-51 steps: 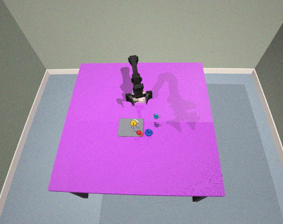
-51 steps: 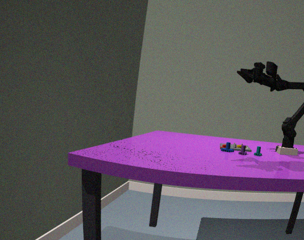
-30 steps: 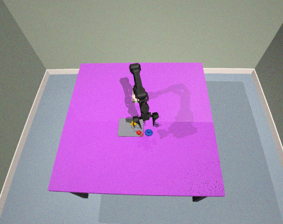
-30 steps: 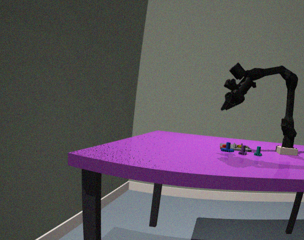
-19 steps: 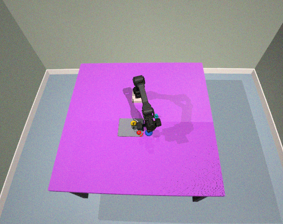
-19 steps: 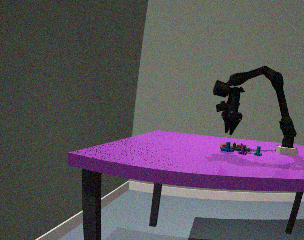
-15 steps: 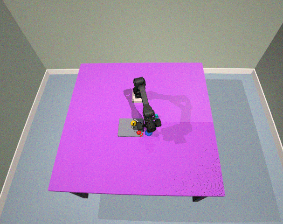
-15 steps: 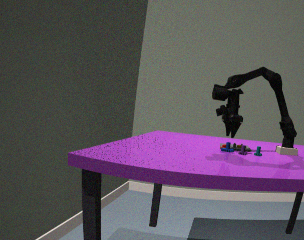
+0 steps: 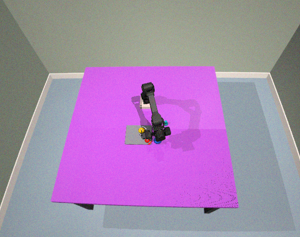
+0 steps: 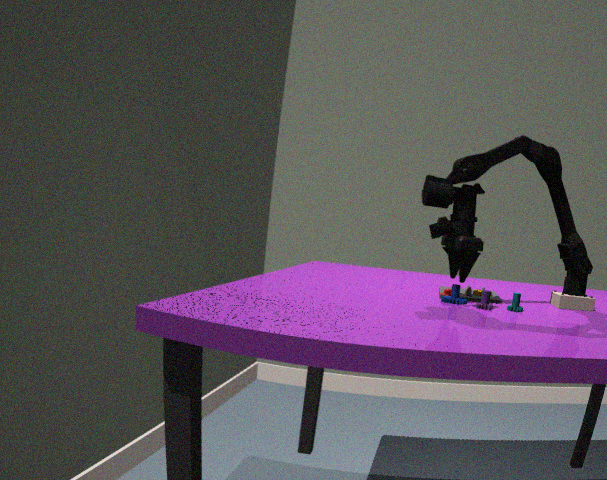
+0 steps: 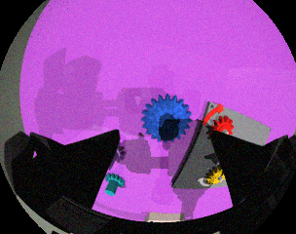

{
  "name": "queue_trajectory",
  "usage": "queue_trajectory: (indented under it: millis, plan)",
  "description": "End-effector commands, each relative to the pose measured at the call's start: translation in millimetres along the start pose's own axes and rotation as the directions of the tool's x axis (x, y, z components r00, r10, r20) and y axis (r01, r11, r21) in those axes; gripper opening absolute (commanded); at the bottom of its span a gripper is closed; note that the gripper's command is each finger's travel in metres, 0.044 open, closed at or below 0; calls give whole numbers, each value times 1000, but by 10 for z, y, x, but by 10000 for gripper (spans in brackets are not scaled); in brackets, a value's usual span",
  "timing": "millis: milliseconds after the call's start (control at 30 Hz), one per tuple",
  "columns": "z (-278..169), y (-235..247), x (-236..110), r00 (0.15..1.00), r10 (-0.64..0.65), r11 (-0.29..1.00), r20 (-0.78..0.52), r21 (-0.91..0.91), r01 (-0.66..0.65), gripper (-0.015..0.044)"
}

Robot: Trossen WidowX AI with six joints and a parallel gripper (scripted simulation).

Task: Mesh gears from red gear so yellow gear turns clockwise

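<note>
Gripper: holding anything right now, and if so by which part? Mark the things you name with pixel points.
Nothing is held; the gripper (image 10: 458, 280) (image 11: 167, 136) is open above the blue gear (image 9: 157, 142) (image 10: 452, 299) (image 11: 153, 116).

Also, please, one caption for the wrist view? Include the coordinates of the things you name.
Open gripper (image 9: 146, 135) (image 10: 458, 280) (image 11: 167, 136) above the blue gear (image 9: 157, 141) (image 10: 453, 299) (image 11: 155, 117), grey board (image 9: 132, 135) (image 10: 492, 301) (image 11: 245, 128) beside it.

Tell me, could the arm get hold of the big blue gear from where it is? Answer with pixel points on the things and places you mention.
Probably yes: the open pincer (image 10: 457, 280) (image 11: 167, 136) points down above the blue gear (image 9: 157, 141) (image 10: 453, 299) (image 11: 153, 117), with nothing visible between them.
</note>
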State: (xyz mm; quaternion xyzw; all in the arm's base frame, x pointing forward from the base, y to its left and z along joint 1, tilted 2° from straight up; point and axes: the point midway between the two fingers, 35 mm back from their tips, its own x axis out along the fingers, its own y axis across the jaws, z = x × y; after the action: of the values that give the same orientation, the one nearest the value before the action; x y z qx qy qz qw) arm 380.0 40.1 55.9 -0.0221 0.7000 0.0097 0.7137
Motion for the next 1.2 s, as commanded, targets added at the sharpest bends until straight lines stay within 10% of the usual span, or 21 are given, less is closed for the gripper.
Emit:
queue_trajectory:
  millis: [0,467,933,1167]
  plan:
    - [-5,-12,76,1000,-6,1000,-2,1,6,440]
    - [-9,-14,228,1000,-6,1000,-2,1,6,440]
    - [-9,-14,228,1000,-6,1000,-2,1,6,72]
    - [-9,-14,228,1000,-6,1000,-2,1,6,26]
